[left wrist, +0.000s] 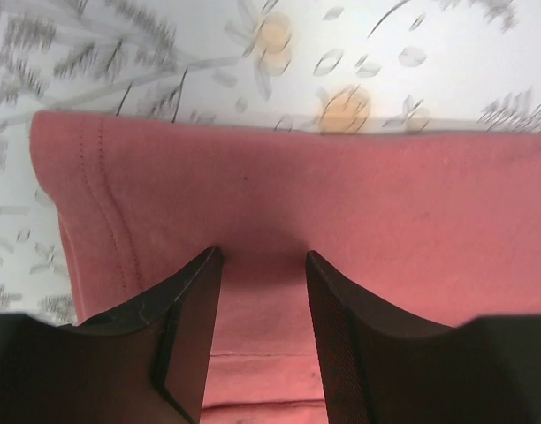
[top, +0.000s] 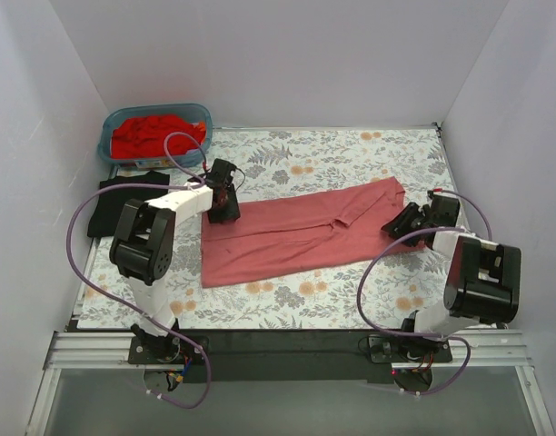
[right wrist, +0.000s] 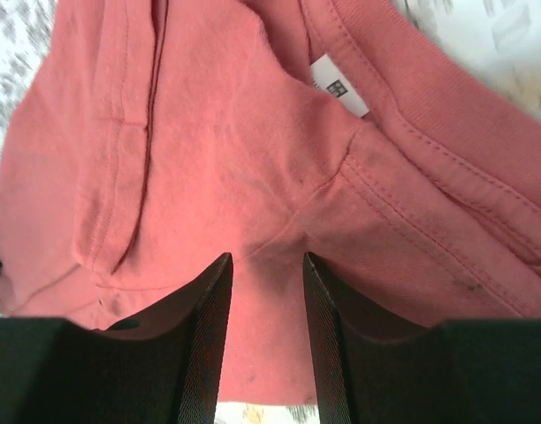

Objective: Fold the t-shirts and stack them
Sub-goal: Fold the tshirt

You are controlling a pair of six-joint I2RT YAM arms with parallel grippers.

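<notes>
Left pincer over the hem of the shirt, right pincer by the collar. Both have fingers parted on cloth, but I cannot tell if either grips. Pinch every layer, then lift both ends evenly.

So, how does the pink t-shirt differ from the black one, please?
The pink t-shirt lies stretched long across mid-table; the black t-shirt sits compact at the left edge. The pink one's outline is far bigger than the black one's. Both lie on the floral cover.

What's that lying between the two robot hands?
A salmon-pink t-shirt, laid out flat, fills the stretch from the left hand to the right hand. The top view shows it best.
</notes>
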